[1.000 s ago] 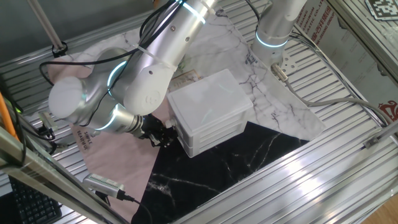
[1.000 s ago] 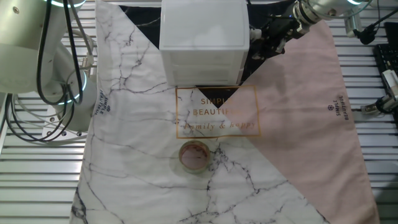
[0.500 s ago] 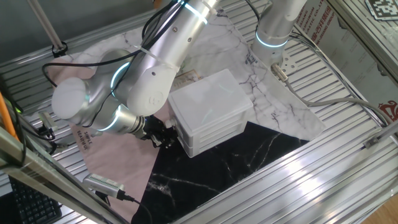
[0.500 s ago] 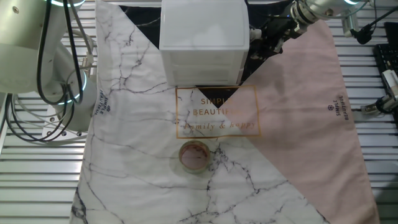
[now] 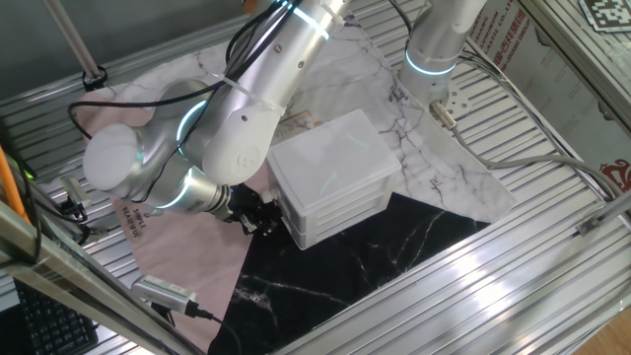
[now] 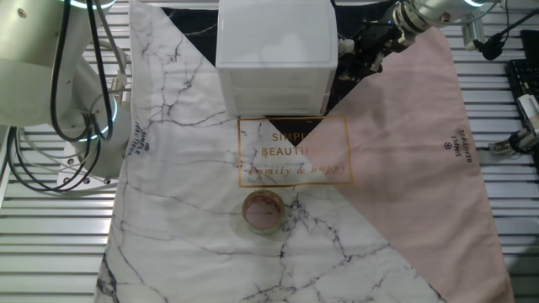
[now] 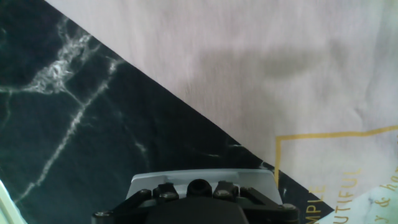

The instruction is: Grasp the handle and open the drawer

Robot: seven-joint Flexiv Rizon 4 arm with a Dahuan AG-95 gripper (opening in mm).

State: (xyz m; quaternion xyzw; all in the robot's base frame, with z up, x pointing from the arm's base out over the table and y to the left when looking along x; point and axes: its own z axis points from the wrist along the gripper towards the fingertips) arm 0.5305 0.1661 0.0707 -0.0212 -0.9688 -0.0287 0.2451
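Very little has changed over the last second: in one fixed view the big silver arm has shifted a touch, its rounded elbow joint sitting slightly further right than a second ago, while the tool (image 5: 258,219) remains pressed close to the front corner of the small white cabinet (image 5: 330,173). In the other fixed view the tool (image 6: 358,52) sits just beside the cabinet's right side, essentially where it was half a second ago. The drawer (image 7: 202,182) shows in the hand view as a pale front edge at the bottom of the frame, with the handle (image 7: 199,186), a small white knob, hidden between the dark fingertips, which appear to be pressed in against it (whether the pads truly pinch it I cannot tell for certain). The drawer looks barely out, if at all, so I judge the grasp made and the pull only beginning. Beneath lies the black marbled cloth (image 7: 93,124) meeting the pink cloth (image 7: 249,56) on the desk.
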